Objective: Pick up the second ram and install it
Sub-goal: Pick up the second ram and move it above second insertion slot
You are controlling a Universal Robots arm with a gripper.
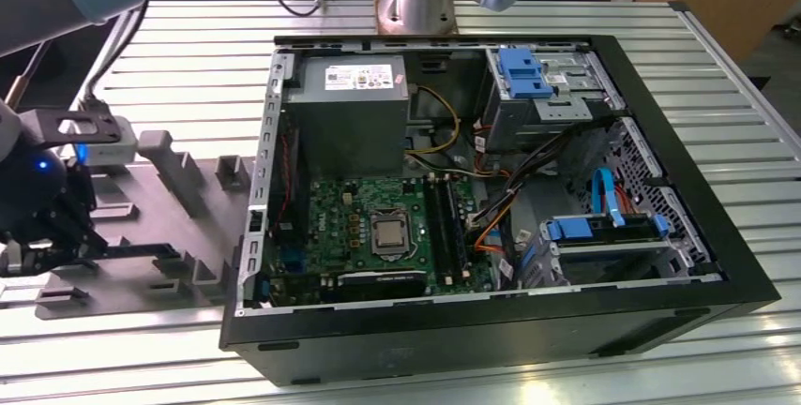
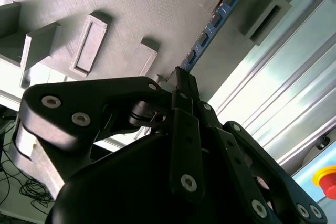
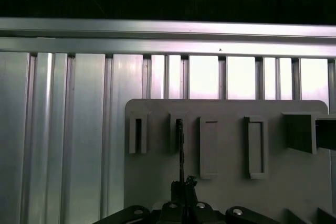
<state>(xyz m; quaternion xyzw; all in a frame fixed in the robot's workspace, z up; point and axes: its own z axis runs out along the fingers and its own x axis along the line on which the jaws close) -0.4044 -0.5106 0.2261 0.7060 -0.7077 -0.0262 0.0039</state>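
Observation:
The second ram (image 1: 144, 249) is a thin dark stick lying level over the grey tray (image 1: 188, 283) at the exterior view's left. My gripper (image 1: 90, 253) is shut on its near end. In the second wrist view the black fingers (image 2: 184, 124) pinch the ram (image 2: 210, 24), whose chips face the camera; its far end reaches a raised tray block (image 2: 257, 9). In the first wrist view the ram (image 3: 180, 145) shows edge-on above the gripper (image 3: 182, 184). I cannot tell whether the stick touches the tray. The black motherboard slots (image 1: 447, 227) lie inside the open case.
The open black computer case (image 1: 501, 330) lies on the slatted metal table (image 1: 188, 67), with a grey power supply (image 1: 344, 110), blue drive cages (image 1: 526, 72) and loose cables (image 1: 501, 208) inside. The arm's base (image 1: 419, 2) stands behind the case. A red button (image 2: 328, 179) sits off the table.

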